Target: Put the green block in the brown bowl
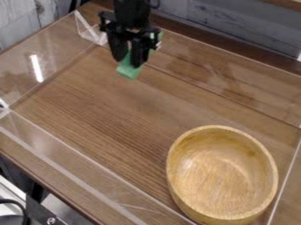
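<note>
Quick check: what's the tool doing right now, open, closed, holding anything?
Tool: closed on the green block, holding it above the table, away from the brown bowl.

Wooden table [106, 114] bearing brown bowl [221, 171]

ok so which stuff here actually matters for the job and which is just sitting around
Part of the job:
- green block, held off the table in the shut tool
- brown bowl, empty, at the near right

Just there:
- wooden table
- clear plastic walls around the work area
</note>
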Action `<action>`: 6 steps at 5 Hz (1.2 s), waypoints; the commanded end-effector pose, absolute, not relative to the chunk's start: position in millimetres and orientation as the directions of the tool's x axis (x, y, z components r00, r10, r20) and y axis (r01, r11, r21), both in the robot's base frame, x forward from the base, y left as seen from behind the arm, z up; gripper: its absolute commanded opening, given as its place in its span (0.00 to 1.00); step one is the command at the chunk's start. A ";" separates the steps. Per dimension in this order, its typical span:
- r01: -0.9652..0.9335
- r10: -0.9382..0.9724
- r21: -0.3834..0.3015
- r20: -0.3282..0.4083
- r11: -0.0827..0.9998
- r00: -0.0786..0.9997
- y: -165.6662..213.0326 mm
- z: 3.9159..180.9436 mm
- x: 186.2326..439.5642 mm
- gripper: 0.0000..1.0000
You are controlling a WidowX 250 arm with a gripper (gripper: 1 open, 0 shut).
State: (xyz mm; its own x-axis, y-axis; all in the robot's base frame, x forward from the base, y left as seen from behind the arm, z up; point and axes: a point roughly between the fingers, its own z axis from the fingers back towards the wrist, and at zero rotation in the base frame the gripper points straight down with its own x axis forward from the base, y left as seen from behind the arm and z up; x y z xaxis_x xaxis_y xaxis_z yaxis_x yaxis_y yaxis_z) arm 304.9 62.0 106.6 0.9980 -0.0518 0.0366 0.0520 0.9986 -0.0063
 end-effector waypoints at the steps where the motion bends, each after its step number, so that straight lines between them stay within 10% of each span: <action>1: 0.101 -0.099 -0.012 0.083 0.995 0.992 19.9 127.5 283.8 0.00; 4: 0.231 -0.228 -0.055 0.067 0.971 0.971 -96.1 126.5 195.0 0.00; 6: 0.199 -0.195 -0.052 0.084 0.979 0.977 -131.2 106.1 187.8 0.00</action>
State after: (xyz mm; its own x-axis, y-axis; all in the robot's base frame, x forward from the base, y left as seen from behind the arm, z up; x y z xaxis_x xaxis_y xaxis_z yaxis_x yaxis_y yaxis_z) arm 184.7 -128.6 98.8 0.9798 -0.1930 0.0521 0.1953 0.9798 -0.0423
